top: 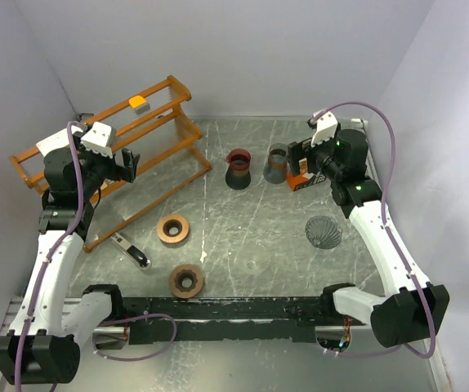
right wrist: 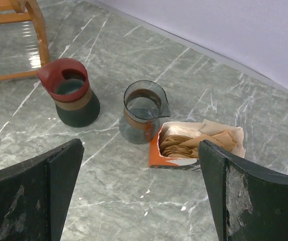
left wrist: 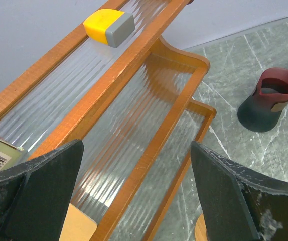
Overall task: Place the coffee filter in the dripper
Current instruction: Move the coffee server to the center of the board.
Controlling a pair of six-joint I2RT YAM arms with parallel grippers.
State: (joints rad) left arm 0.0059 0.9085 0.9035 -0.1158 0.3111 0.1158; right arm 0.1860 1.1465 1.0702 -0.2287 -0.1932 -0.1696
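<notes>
Brown paper coffee filters (right wrist: 196, 142) lie stacked in an open orange box (right wrist: 171, 159), next to a grey glass carafe (right wrist: 141, 113); the box also shows in the top view (top: 302, 181). The dripper (top: 323, 232), a dark ribbed cone, lies on the table near the right arm, empty. My right gripper (right wrist: 141, 201) is open and empty, raised above the table just in front of the box; in the top view it (top: 297, 159) hovers by the box. My left gripper (left wrist: 136, 196) is open and empty above the wooden rack (left wrist: 134, 65).
A red and black carafe (top: 238, 168) stands left of the grey carafe (top: 278, 162). Two brown rings (top: 173, 229) (top: 186, 280) and a small scoop (top: 130, 250) lie at the front left. A yellow and grey block (left wrist: 109, 26) sits on the rack's top shelf.
</notes>
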